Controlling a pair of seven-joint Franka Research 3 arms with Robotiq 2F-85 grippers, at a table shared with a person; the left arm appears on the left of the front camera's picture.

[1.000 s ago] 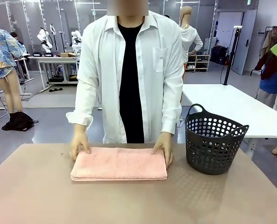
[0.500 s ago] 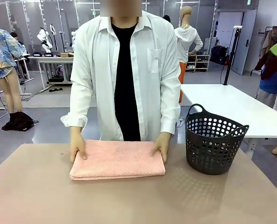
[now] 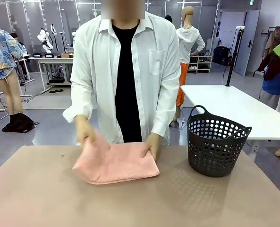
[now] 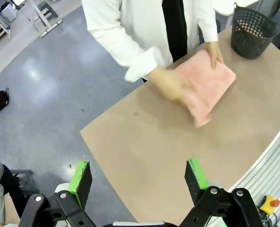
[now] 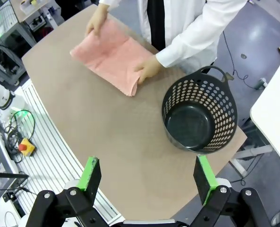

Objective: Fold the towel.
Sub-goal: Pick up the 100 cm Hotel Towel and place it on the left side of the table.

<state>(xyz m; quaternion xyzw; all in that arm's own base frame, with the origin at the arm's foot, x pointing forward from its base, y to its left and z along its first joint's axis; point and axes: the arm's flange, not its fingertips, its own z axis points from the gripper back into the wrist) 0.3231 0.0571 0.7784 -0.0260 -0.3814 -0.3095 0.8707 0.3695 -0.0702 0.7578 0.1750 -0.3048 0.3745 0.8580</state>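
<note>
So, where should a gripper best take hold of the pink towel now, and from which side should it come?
Probably the near long edge of the towel, around its middle, coming low from the robot's side. That edge lies flat on the table and free, while one hand of the person lifts the end on the robot's left and the other hand presses the right end.
</note>
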